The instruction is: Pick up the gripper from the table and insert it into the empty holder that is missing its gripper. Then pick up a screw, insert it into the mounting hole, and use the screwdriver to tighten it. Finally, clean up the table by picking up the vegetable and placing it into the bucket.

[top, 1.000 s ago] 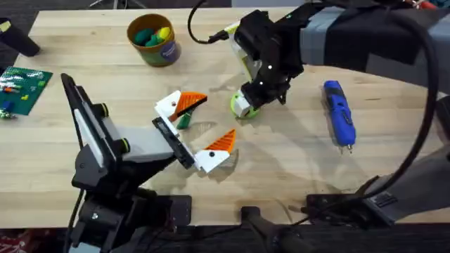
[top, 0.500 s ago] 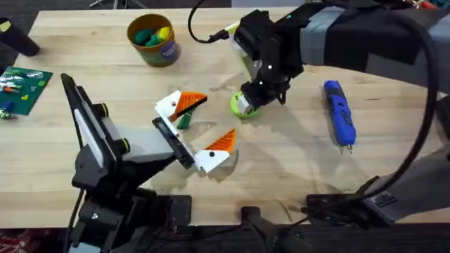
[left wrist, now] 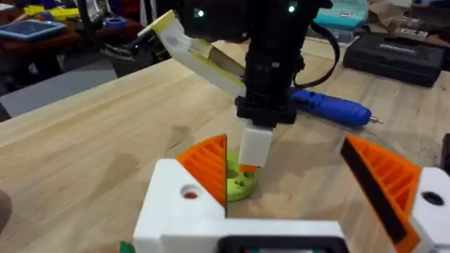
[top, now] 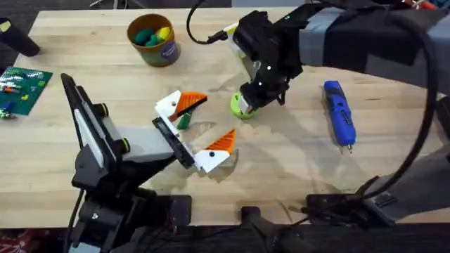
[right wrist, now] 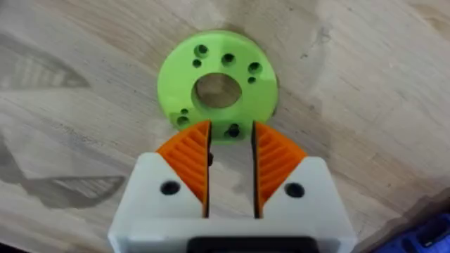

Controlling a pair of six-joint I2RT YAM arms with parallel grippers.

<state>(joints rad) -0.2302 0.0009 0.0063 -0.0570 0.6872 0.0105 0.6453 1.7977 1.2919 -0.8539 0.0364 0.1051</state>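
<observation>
My right gripper (top: 245, 102) points down at a lime-green round disc with holes (right wrist: 216, 88), its fingertips at the disc's near rim. Its orange pads (right wrist: 188, 158) stand open by a narrow gap with nothing clear between them. My left gripper (top: 209, 119) is held well above the table, wide open, facing the disc (left wrist: 239, 184). The dark-green vegetable (top: 184, 121) lies on the table beside its far finger. At the back left stands the mustard bucket (top: 153, 40) with small toys inside. The blue screwdriver (top: 339, 119) lies to the right. The loose gripper, the holder and the screw are out of view.
A green circuit board (top: 24, 88) lies at the table's left edge and a dark object (top: 17, 39) at the far left corner. A black case (left wrist: 401, 57) sits beyond the screwdriver. Bare wood stretches along the table's front between the two arms.
The right gripper has narrowed its jaws over the lime-green disc. The left arm, vegetable and screwdriver have not moved.
</observation>
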